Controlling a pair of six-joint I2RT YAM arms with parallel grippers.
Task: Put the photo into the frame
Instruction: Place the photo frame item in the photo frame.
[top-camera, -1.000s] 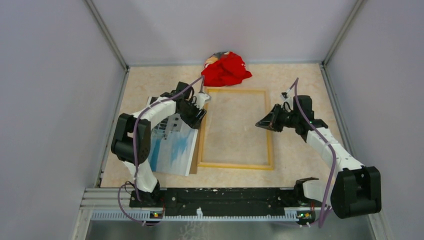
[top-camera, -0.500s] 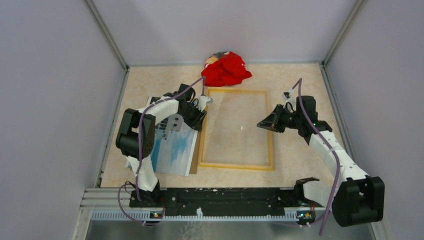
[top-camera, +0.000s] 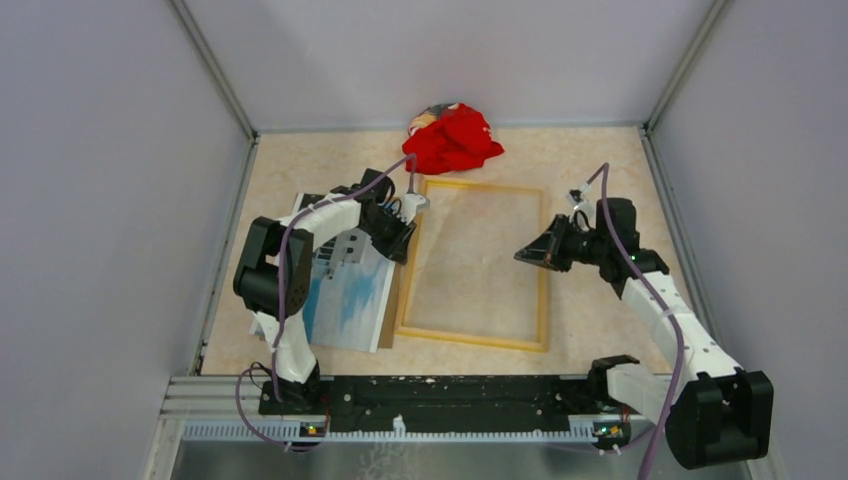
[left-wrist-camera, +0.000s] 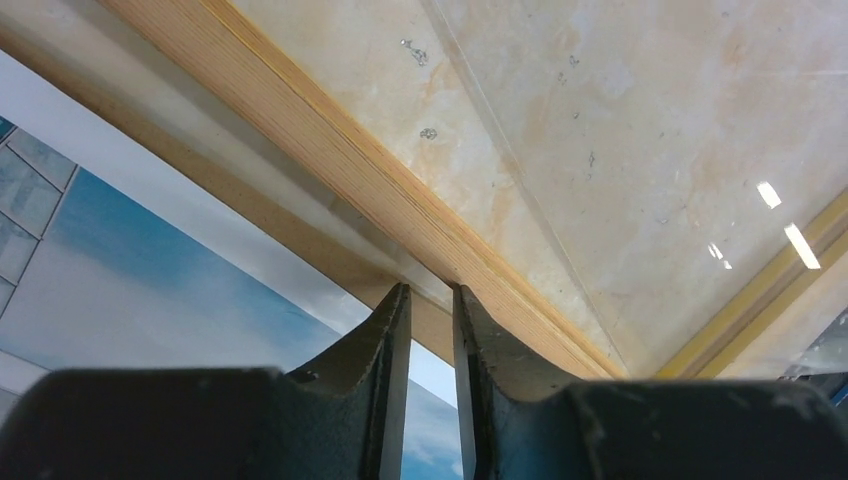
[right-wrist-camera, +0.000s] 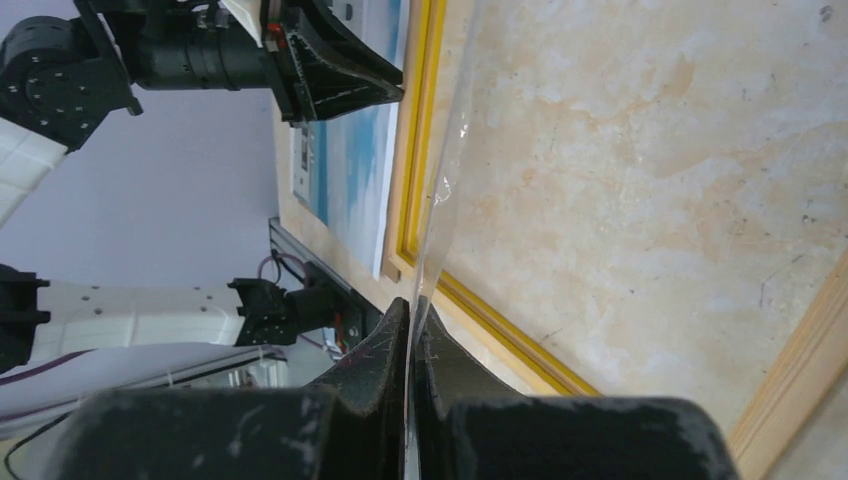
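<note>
Both grippers are at the frame (top-camera: 470, 337); the right gripper (right-wrist-camera: 412, 305), jaws closed, pinches a clear pane (right-wrist-camera: 445, 190) tilted over it; the left gripper (left-wrist-camera: 430, 290), jaws narrowly parted, sits at its left rail, grip unclear; the photo (top-camera: 350, 295) lies face-up beside that rail.

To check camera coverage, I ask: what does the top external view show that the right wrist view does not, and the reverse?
Only top external: the red cloth at the back. Only right wrist: that the right pincer is shut on the clear sheet at its edge. Both: the frame, the photo and the left pincer.
</note>
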